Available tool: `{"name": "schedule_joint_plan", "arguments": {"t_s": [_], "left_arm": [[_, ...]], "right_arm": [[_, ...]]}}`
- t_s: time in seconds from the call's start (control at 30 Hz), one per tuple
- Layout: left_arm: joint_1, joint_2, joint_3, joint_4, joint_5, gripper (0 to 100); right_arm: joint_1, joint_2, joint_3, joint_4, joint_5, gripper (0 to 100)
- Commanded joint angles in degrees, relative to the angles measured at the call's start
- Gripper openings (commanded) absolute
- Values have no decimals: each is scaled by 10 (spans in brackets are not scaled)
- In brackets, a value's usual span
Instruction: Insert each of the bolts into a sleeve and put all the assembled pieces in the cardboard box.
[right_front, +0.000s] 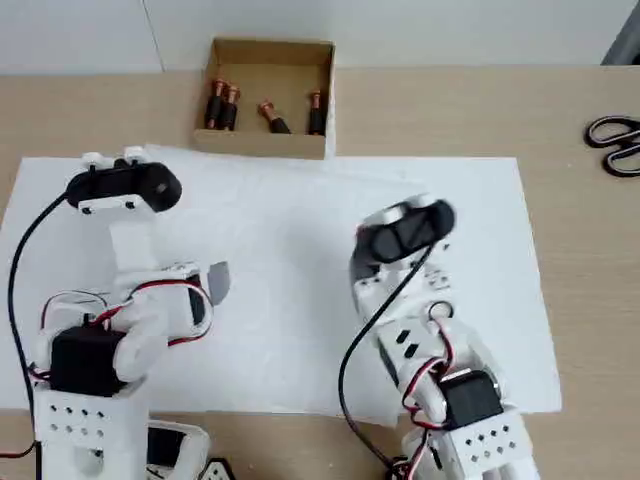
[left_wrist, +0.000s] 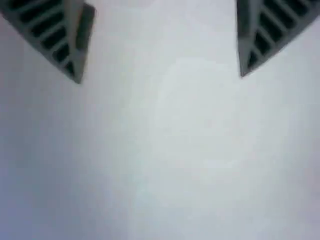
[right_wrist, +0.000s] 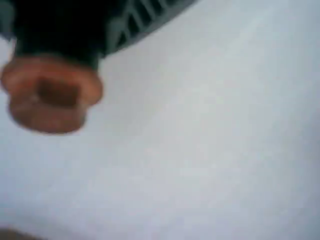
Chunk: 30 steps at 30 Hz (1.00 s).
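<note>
In the right wrist view my right gripper is shut on a black sleeve with a copper bolt head sticking out of its end, held just above the white paper. A ribbed finger shows beside the sleeve. My left gripper hangs open over bare paper with nothing between its fingers. In the high view the cardboard box sits at the far edge of the paper and holds several black sleeves with copper bolts. The left arm stands at the left, the right arm near the middle right.
A large white paper sheet covers the tabletop under both arms. Scissors lie on the bare wood at the far right. Black cables run along both arm bases at the near edge.
</note>
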Motion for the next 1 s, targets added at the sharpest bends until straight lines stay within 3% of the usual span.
{"name": "schedule_joint_plan", "arguments": {"t_s": [0.0,0.27,0.53,0.97], "left_arm": [[-7,-4,18,1,-17,189],[-7,-9,66,-39,-21,190],[-8,-9,67,-35,-171,189],[-8,-9,73,-39,-174,189]], "right_arm": [[27,40,-86,-36,6,4],[29,308,-315,-51,7,4],[29,599,-583,-51,7,4],[27,979,-999,-63,6,4]]}}
